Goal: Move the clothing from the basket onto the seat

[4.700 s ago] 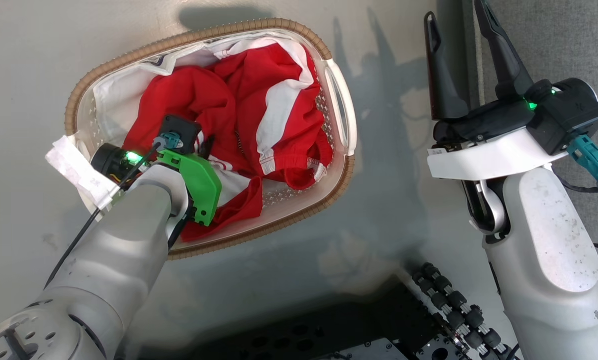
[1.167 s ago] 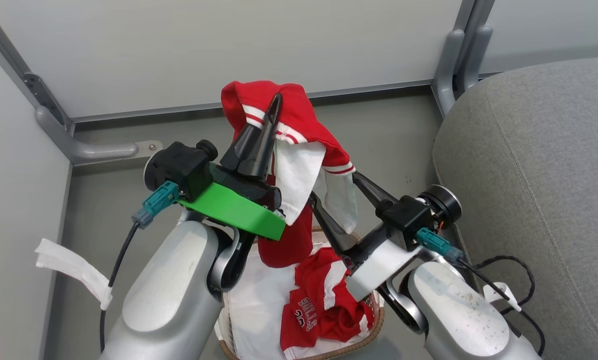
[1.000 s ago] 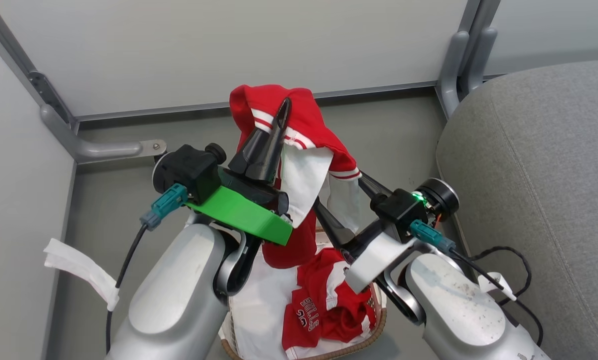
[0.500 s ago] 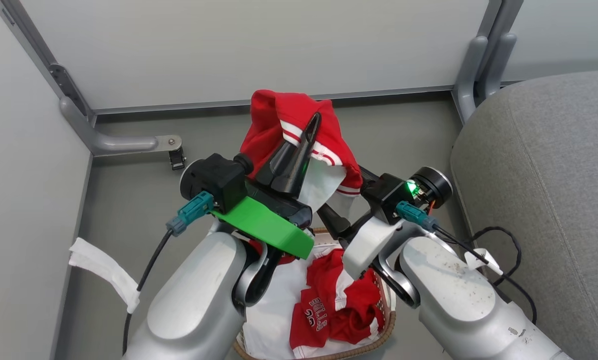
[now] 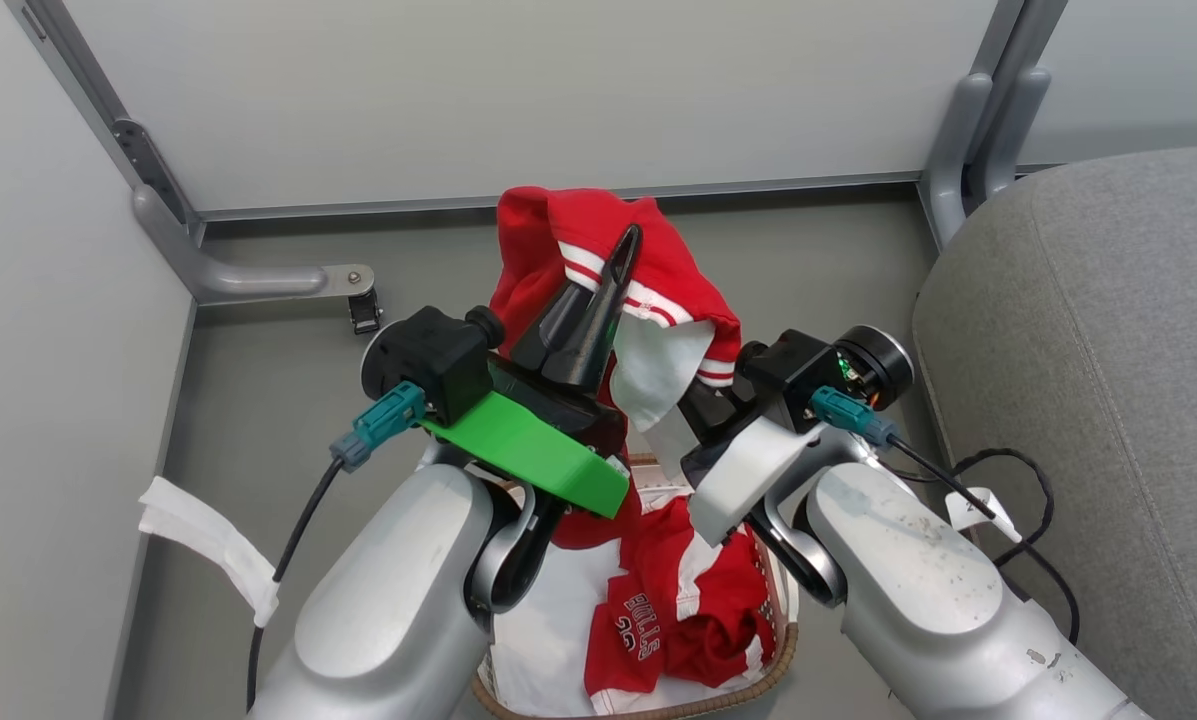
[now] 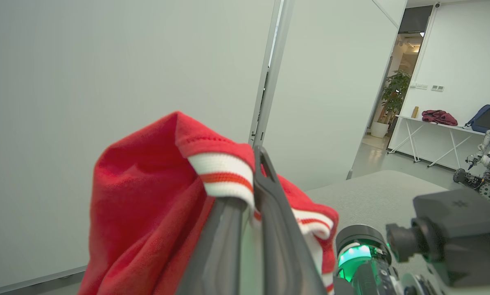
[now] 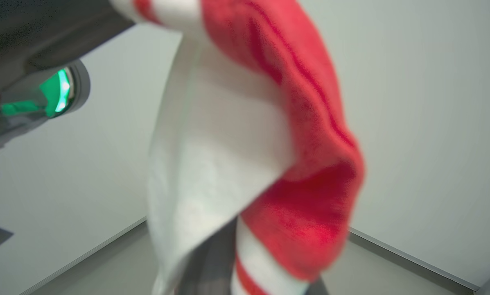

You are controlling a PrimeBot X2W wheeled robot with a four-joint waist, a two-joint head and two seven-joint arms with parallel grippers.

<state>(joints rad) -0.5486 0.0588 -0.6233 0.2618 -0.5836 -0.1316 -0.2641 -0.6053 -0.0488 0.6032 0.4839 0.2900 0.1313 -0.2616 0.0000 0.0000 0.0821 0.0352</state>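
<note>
Left gripper (image 5: 628, 245), mid-frame, is clamped on the red clothing (image 5: 548, 235); cloth hides whether the right gripper (image 5: 700, 405) grips. Carry it high toward the seat (image 5: 1108, 350) at right.

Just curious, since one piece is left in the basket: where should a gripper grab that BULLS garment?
Probably pinch the BULLS garment at its bunched red fold right of the print, coming down from above: it lies crumpled in the basket, whose walls block sideways approaches.

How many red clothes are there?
2. The lifted garment hangs pinched in the left gripper; the BULLS garment lies in the basket. More may lie hidden underneath.
</note>
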